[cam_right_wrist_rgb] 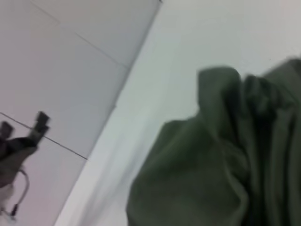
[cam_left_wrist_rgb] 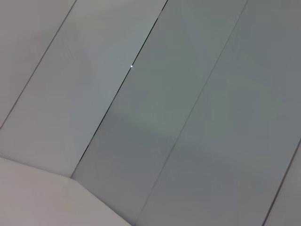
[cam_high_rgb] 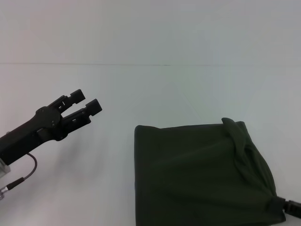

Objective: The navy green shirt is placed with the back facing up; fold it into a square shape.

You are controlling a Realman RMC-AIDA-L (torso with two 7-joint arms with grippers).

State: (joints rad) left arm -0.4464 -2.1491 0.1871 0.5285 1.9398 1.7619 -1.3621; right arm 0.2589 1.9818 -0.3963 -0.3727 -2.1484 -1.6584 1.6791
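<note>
Closest to the camera: the navy green shirt (cam_high_rgb: pixel 202 174), folded into a rough square block at the near right part of the white counter (cam_high_rgb: pixel 141 89), its near edge running out of the head view. Left fold edge straight and clean; far edge fairly straight; right side bunched into a raised ridge of gathered cloth that runs from the far right corner down to the near right corner. Right hand (cam_high_rgb: pixel 291 207) only a black sliver at that near right corner, touching or gripping the bunched fabric; cannot tell whether it is clenched or released. Right wrist view is filled with crumpled shirt cloth (cam_right_wrist_rgb: pixel 216 174) close up, bare counter beyond it. Left hand (cam_high_rgb: pixel 87 104) raised above the near left part of the counter, well apart from the shirt, fingers parted and grasping nothing, pointing toward the far right. Bare counter lies between the left hand and the shirt's left edge, and across the whole far half up to the back edge. Left wrist view shows only pale panels and seams.
</note>
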